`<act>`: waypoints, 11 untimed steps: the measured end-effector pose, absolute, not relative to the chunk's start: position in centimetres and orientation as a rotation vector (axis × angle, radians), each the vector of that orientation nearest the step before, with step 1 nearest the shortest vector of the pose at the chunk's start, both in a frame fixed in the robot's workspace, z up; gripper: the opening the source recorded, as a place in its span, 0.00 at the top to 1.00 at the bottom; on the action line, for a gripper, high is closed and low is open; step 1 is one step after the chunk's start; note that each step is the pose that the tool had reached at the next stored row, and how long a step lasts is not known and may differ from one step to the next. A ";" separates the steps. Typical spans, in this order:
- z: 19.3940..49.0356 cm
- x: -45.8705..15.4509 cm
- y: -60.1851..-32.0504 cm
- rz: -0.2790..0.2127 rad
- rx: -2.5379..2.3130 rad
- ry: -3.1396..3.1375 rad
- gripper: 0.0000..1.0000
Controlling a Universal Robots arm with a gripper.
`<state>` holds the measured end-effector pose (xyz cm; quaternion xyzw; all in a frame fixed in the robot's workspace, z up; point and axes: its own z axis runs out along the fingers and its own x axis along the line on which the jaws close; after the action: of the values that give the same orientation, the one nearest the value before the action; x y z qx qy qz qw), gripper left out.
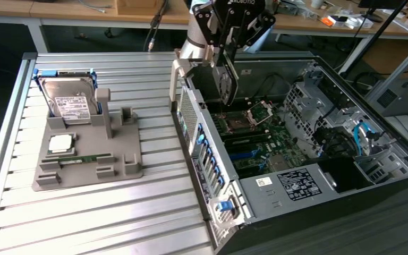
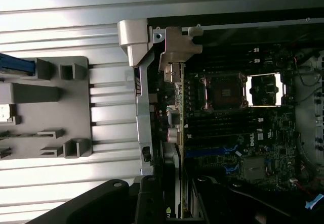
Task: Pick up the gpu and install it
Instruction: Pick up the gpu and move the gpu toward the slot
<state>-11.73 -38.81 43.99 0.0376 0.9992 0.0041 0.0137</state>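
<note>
The gpu (image 1: 227,81), a thin dark card with a silvery edge, hangs upright in my gripper (image 1: 227,56), which is shut on its top edge. It is over the open computer case (image 1: 198,125), just inside the case's wall on the exterior view's left and above the motherboard (image 1: 257,139). The card does not touch the board. In the wrist view the gpu (image 2: 178,183) appears edge-on between my dark fingers (image 2: 148,199), above the blue expansion slots (image 2: 212,153) and beside the case's rear wall (image 2: 144,107).
On the slatted table a grey holder (image 1: 122,159) carries a silver hard drive (image 1: 69,103), a square processor (image 1: 61,142) and a green memory stick (image 1: 83,158). The open processor socket (image 2: 223,90) lies beyond the slots. Drive cages and cables (image 1: 360,138) fill the case's far side.
</note>
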 end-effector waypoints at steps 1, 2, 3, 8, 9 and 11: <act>44.0 -11.6 -38.8 0.013 0.117 3.112 0.73; 44.0 -11.5 -38.8 0.012 0.117 3.112 0.73; 44.0 -11.5 -38.8 0.012 0.117 3.112 0.73; 44.0 -11.1 -38.8 0.012 0.117 3.112 0.73; 43.9 -11.1 -38.8 0.012 0.117 3.112 0.73; 43.9 -10.9 -38.8 0.011 0.117 3.112 0.73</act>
<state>-10.91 -38.82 43.94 0.0376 0.9992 0.0036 0.0137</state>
